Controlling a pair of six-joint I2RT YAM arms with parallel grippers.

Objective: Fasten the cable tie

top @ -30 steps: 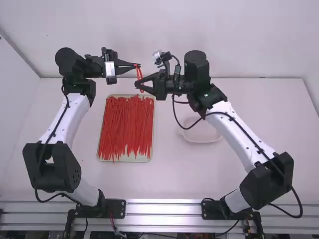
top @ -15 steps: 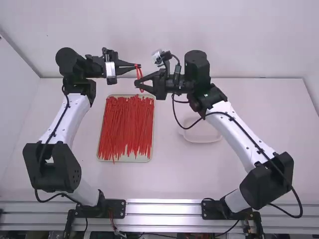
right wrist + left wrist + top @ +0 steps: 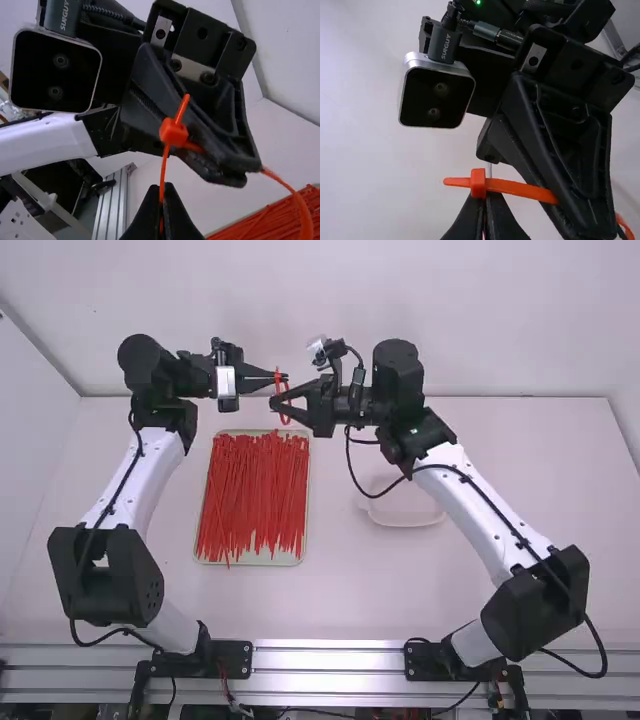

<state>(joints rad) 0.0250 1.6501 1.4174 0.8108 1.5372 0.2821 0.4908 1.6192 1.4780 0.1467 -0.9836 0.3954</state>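
A red cable tie (image 3: 284,400) hangs bent into a loop in the air above the far end of the tray, held between both grippers. My left gripper (image 3: 275,374) is shut on the tie right under its square head (image 3: 478,182), fingers (image 3: 470,220) pressed together. My right gripper (image 3: 281,408) is shut on the thin strap (image 3: 163,170) just below the head (image 3: 173,132). The strap's tail (image 3: 295,200) curves off to the side. The two grippers nearly touch tip to tip, left above right.
A flat tray (image 3: 304,530) piled with many loose red cable ties (image 3: 253,495) lies on the white table below the grippers. A white bowl (image 3: 405,508) sits to its right, under the right arm. A wall stands close behind.
Both grippers have stayed nearly in place, the tie still held between them. Neither grip has changed.
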